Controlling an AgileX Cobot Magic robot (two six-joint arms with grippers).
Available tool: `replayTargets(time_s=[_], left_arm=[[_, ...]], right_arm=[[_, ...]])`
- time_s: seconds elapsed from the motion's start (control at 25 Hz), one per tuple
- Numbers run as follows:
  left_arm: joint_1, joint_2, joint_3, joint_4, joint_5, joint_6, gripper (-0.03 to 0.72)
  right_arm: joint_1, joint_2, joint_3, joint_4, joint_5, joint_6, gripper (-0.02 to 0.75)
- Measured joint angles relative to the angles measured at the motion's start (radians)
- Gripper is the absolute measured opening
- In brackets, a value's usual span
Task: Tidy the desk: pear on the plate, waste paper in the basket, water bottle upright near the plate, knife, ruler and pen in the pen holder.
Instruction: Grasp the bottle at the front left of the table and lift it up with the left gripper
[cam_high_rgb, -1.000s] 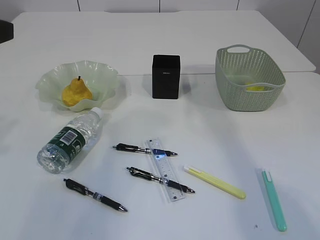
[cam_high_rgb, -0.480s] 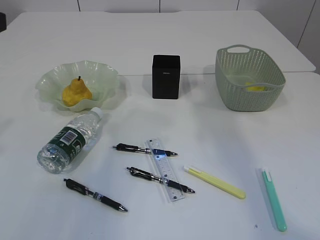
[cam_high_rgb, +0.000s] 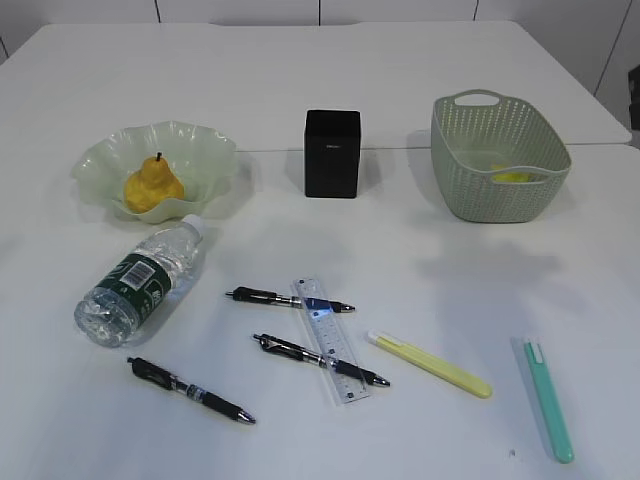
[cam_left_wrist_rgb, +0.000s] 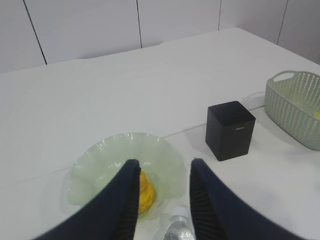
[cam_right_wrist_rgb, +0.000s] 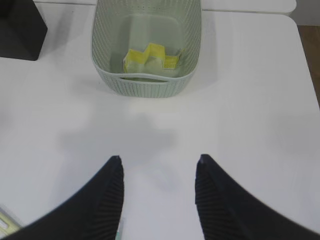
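The left gripper (cam_left_wrist_rgb: 161, 167), at the bottom centre of the left wrist view, stands partly open with nothing between its two dark fingers; beyond it lies the plate (cam_left_wrist_rgb: 95, 162), with the pear (cam_left_wrist_rgb: 145, 190) showing in the gap and the cap of the water bottle (cam_left_wrist_rgb: 179, 231) at the bottom edge. The right gripper (cam_right_wrist_rgb: 159, 162), at the bottom of the right wrist view, is likewise open and empty above bare desk (cam_right_wrist_rgb: 250, 100), its shadow falling ahead of it; the basket (cam_right_wrist_rgb: 145, 85) sits at the top centre, holding crumpled yellow waste paper (cam_right_wrist_rgb: 147, 56). In the exterior view only a bit of the right gripper appears, at the right edge. The plate (cam_high_rgb: 205, 160) occupies the left of the frame with the pear (cam_high_rgb: 153, 185) upright inside it; the water bottle (cam_high_rgb: 140, 280) lies on its side just below the plate, cap pointing toward it. The pen holder (cam_high_rgb: 332, 153) stands at upper centre, its inside not visible, and the basket (cam_high_rgb: 497, 160) at upper right. In the lower centre the ruler (cam_high_rgb: 330, 340) lies diagonally across two black pens (cam_high_rgb: 290, 298) (cam_high_rgb: 320, 360); a third black pen (cam_high_rgb: 190, 390) lies apart at lower left. A yellow knife (cam_high_rgb: 430, 364) lies just right of the ruler, and a green knife (cam_high_rgb: 548, 398) rests near the lower right corner.
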Motion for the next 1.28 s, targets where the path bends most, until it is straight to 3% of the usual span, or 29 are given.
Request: replayTargets(time_s=[0.64,0.96,1.28], left_arm=[[0.000,-0.005,0.000,0.000,0.023,0.000,0.241],[0.000,-0.005,0.000,0.005,0.024,0.000,0.241],[0.000,-0.005,0.000,0.007,-0.012,0.000,0.241]], right_arm=[[0.000,-0.182,0.448,-0.065,-0.411,0.004,0.351],[0.000,-0.263,0.568,-0.068,-0.449,0.004,0.351],[0.000,-0.275,0.582,-0.068,-0.424,0.004,0.351]])
